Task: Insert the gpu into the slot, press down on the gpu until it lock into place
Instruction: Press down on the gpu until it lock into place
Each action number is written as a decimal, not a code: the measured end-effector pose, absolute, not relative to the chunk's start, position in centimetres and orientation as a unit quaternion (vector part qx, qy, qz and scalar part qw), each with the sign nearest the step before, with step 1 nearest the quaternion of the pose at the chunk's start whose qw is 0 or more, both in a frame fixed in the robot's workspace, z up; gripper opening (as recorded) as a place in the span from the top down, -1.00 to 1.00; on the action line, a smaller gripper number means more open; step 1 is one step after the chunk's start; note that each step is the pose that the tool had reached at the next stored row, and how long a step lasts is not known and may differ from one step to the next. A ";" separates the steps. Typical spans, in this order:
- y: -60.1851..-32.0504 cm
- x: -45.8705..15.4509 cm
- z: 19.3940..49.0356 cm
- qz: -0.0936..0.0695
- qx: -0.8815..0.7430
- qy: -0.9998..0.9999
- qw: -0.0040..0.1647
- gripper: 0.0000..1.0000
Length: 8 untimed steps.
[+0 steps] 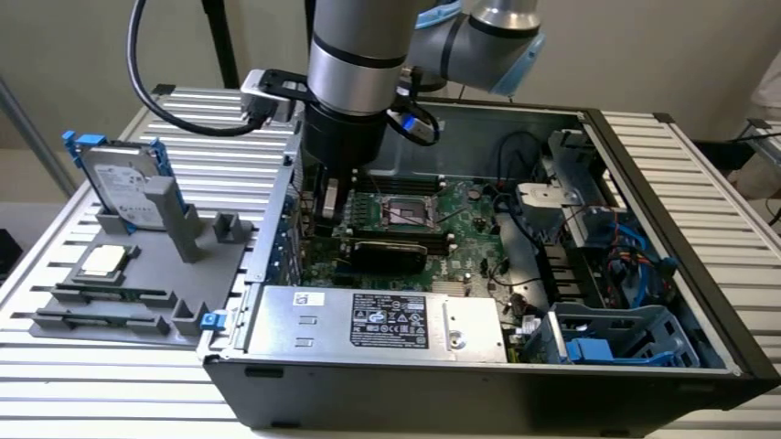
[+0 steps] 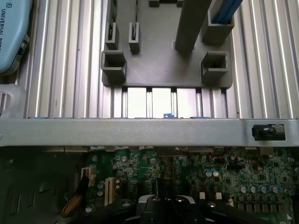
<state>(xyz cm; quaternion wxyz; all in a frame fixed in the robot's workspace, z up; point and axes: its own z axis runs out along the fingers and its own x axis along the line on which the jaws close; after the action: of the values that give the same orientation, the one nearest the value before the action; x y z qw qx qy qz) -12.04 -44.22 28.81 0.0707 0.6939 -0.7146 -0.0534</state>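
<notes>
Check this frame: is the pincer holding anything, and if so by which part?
It cannot be told. The pincer is shut low over the green motherboard inside the case, and whether it grips anything is hidden.

My exterior camera sits off the arm and high up, looking steeply down into the open computer case (image 1: 488,389) from a moderate distance, with the grey parts tray (image 1: 146,274) at the exterior view's left. My wrist camera rides just behind the gripper (image 2: 166,205), very close in, facing across the motherboard (image 2: 196,163) and over the case wall (image 2: 140,130) towards that tray. Both views share motherboard, wall and tray.
</notes>
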 end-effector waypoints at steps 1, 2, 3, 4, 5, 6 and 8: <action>-44.2 -12.1 28.8 -0.054 0.694 -0.714 0.072 0.79; -44.2 -12.1 28.9 -0.054 0.694 -0.714 0.073 0.79; -44.2 -12.1 28.9 -0.055 0.694 -0.714 0.074 0.79; -44.2 -12.1 29.0 -0.055 0.694 -0.714 0.075 0.79; -44.2 -12.1 29.1 -0.056 0.694 -0.714 0.076 0.79; -44.2 -12.2 29.2 -0.056 0.694 -0.714 0.077 0.79; -44.2 -12.2 29.4 -0.058 0.694 -0.713 0.079 0.79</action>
<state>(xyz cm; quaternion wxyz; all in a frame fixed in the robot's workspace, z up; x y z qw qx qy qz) -12.19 -44.21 29.40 0.0788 0.6940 -0.7134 -0.0575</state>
